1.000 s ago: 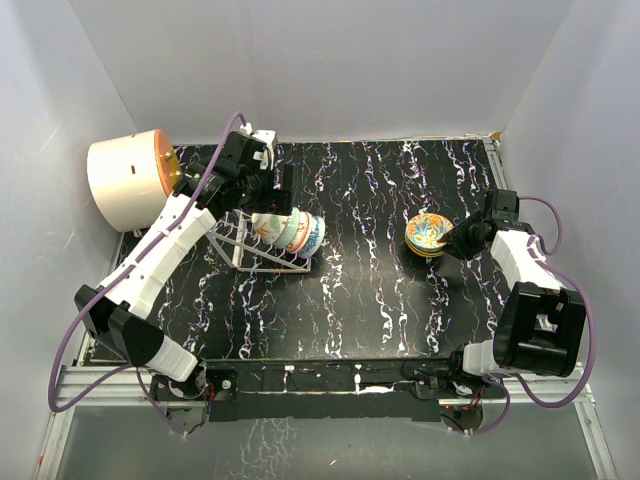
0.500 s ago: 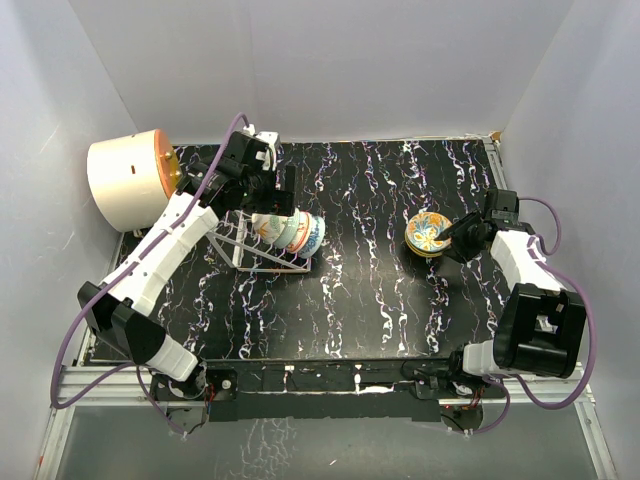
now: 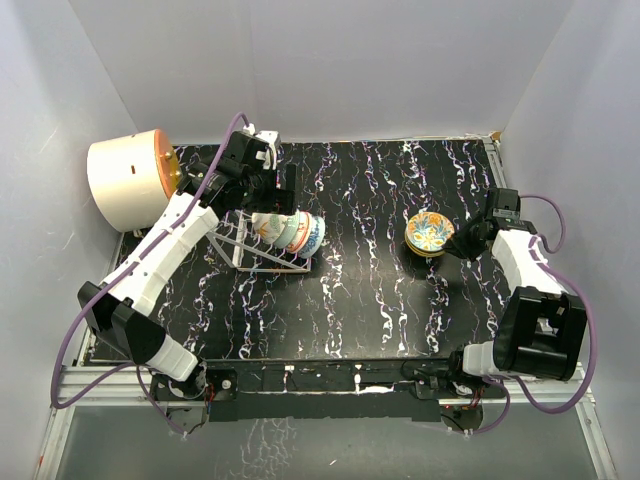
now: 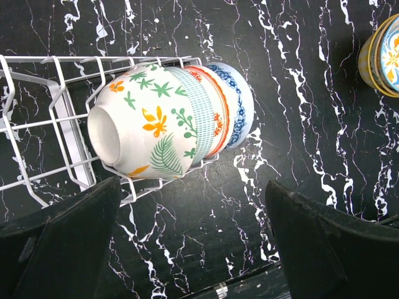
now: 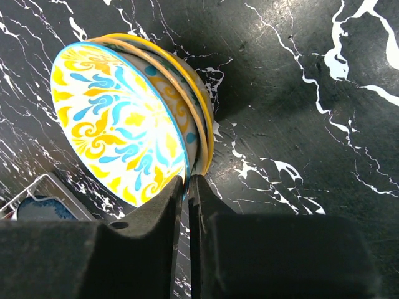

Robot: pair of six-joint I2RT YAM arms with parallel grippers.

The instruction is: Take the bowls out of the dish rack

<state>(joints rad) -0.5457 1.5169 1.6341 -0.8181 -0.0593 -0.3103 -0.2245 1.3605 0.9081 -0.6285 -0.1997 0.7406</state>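
The silver wire dish rack (image 3: 232,248) stands left of centre on the black marbled table. Three nested bowls (image 3: 290,232) lie on their sides in it; in the left wrist view the front bowl (image 4: 146,124) is white with green and orange leaves, and behind it are a teal-and-red one and a blue one. My left gripper (image 3: 278,188) hangs open above the rack (image 4: 37,124), with both fingers (image 4: 62,240) wide apart (image 4: 193,243). A stack of yellow-and-blue bowls (image 3: 430,232) (image 5: 118,118) sits upright at the right. My right gripper (image 3: 466,238) (image 5: 186,182) is shut, with its tips at the stack's rim.
A large cream-and-orange cylinder (image 3: 125,180) lies at the far left, off the table's edge. Grey walls close in the left, back and right. A corner of the rack with the blue bowl (image 5: 37,208) shows at the lower left of the right wrist view.
My right gripper has closed at the rim of the stacked bowls. My left arm has hardly moved.
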